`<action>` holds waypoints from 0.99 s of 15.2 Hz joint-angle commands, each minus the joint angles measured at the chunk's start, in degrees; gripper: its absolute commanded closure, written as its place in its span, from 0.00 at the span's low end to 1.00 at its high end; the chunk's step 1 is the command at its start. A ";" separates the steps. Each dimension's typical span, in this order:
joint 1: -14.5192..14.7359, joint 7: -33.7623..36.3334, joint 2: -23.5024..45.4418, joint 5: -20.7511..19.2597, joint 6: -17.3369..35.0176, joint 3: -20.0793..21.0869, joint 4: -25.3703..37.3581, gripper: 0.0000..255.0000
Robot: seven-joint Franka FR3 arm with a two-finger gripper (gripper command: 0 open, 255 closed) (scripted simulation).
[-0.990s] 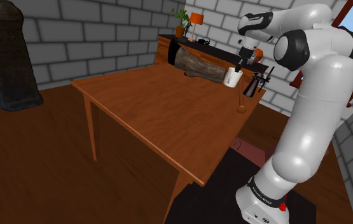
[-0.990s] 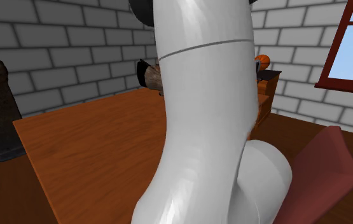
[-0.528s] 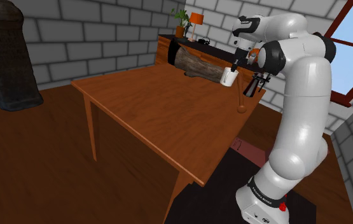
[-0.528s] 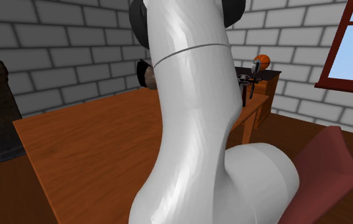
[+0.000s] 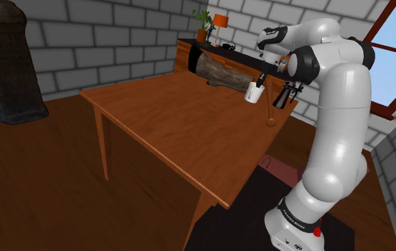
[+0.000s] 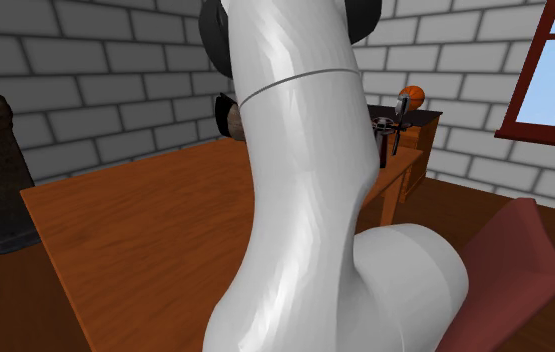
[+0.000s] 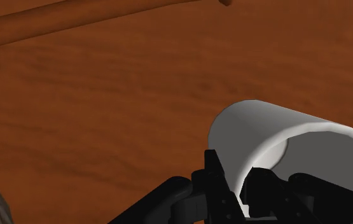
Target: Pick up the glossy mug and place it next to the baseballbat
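Shifted slightly toward the shoulder view's left, the white mug (image 5: 252, 93) is clasped by its rim in the hand (image 7: 240, 186) over the tabletop (image 5: 182, 128).

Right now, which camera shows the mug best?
The wrist view: the mug sits close up, its wall pinched between the fingers. The shoulder view shows it small at the far end of the table. In the second exterior view the arm blocks that spot.
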 commanded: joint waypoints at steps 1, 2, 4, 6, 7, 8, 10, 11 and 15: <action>0.29 -0.22 0.07 0.15 1.55 0.09 -1.53 1.00; 0.37 -0.36 0.19 0.28 2.24 0.16 -2.15 1.00; 0.48 -0.63 0.47 0.55 3.60 0.31 -3.34 1.00; 0.55 -0.92 0.80 0.86 4.93 0.48 -4.45 1.00; 0.58 -1.07 0.98 1.02 5.58 0.58 -4.98 1.00; 0.59 -1.23 1.18 1.20 6.23 0.68 -5.49 1.00; 0.60 -1.54 1.61 1.58 7.51 0.89 -6.46 1.00; 0.59 -1.70 1.84 1.78 8.13 1.01 -6.92 1.00; 0.49 -2.38 2.86 2.65 10.58 1.52 -8.60 1.00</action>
